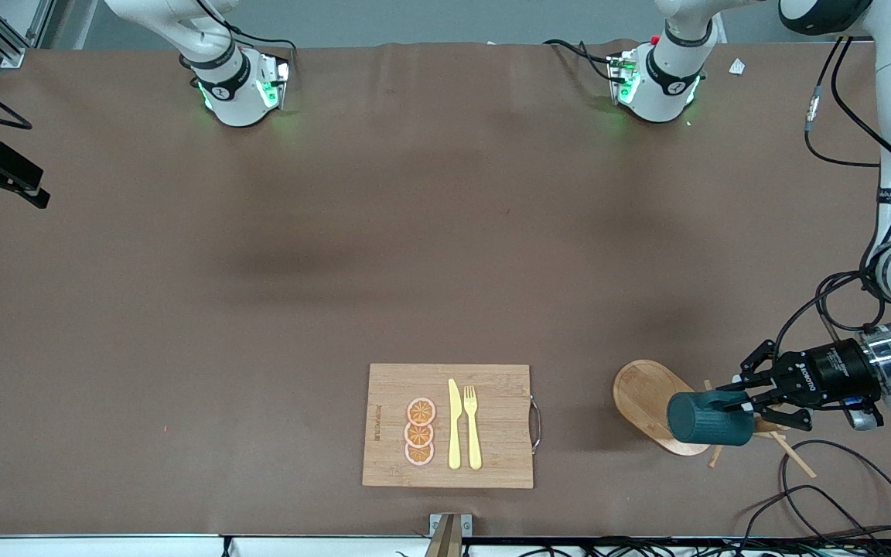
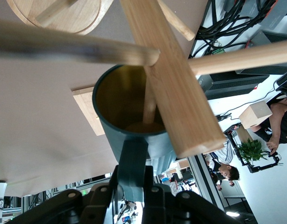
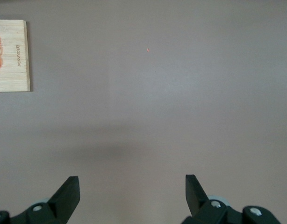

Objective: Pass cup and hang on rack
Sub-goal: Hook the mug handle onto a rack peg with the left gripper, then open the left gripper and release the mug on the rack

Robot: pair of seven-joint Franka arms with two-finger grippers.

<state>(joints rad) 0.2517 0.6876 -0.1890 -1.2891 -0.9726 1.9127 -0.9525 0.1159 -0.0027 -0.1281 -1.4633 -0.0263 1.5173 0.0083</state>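
The dark teal cup (image 1: 708,418) lies on its side in the air at the wooden rack (image 1: 646,394), near the left arm's end of the table. My left gripper (image 1: 741,399) is shut on the cup's handle (image 2: 132,161). In the left wrist view the cup's mouth (image 2: 127,100) faces the rack's central post (image 2: 174,84), and a thin peg (image 2: 149,105) reaches into the mouth. The rack's oval base (image 2: 64,16) shows past the cup. My right gripper (image 3: 132,191) is open and empty over bare table; it shows at the left edge of the front view.
A bamboo cutting board (image 1: 445,425) with orange slices (image 1: 420,432), a yellow knife (image 1: 454,424) and fork (image 1: 472,425) lies near the table's front edge; its corner shows in the right wrist view (image 3: 10,56). Black cables (image 1: 824,495) lie by the rack.
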